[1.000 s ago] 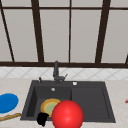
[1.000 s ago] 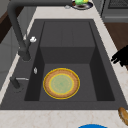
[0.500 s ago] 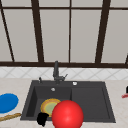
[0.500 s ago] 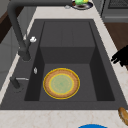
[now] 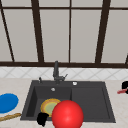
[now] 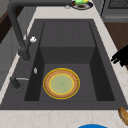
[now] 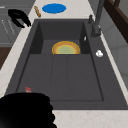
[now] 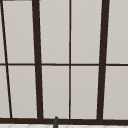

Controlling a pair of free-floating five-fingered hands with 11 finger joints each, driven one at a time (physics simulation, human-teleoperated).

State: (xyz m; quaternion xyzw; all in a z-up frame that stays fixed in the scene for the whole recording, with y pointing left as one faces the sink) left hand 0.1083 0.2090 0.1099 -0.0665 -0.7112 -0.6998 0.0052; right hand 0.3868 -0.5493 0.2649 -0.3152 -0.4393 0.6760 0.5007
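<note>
Left hand (image 5: 42, 118): hovers at the sink's front rim, at about 7 o'clock from the basin; in the left side view (image 6: 121, 57) its fingers look spread and loose, holding nothing.
Red ball (image 5: 67, 114): nearest to me, just right of the left hand, in front of the sink's front edge; I cannot tell whether they touch.
Plate (image 5: 50, 106): yellow-rimmed, flat on the floor of the sink's left basin.
Sink (image 5: 88, 97): dark, its flat drainer part at 3 o'clock of the plate.
Right hand (image 5: 125, 86): hangs at far 3 o'clock over the counter; I cannot tell how its fingers stand.
Blue dish (image 5: 7, 102): on the counter at 9 o'clock.
Faucet (image 5: 56, 71): at 12 o'clock, behind the basin.
Window (image 8: 70, 60): farthest back.
</note>
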